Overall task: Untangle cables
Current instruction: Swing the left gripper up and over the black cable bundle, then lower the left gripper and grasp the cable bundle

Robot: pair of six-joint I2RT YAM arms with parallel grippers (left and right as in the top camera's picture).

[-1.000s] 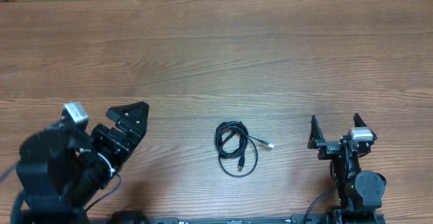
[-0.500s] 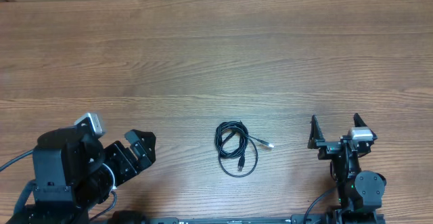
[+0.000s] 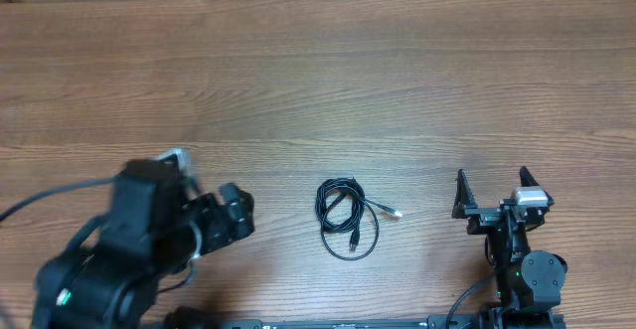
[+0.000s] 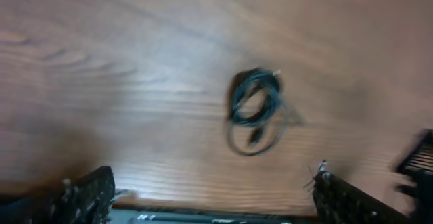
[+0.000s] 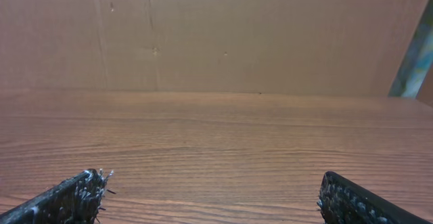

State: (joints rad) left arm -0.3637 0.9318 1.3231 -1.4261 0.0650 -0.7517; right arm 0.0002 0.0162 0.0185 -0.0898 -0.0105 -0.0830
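Cables (image 3: 346, 220) coiled on tabletop (image 3: 397, 90); judged light, limp, snag-prone. Grasp advised at free plug end (image 3: 396, 213). Left hand (image 3: 238, 215), right hand (image 3: 492, 185) seen spread wide, empty.

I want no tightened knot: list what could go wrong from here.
1. The cables lie in one small coil; the open left gripper might pinch several loops together and tighten the tangle.
2. The left wrist view is blurred, so aim at such thin cords may be off.
3. The open right gripper sits off to the side, its camera showing no cables, so nothing would pin the coil.
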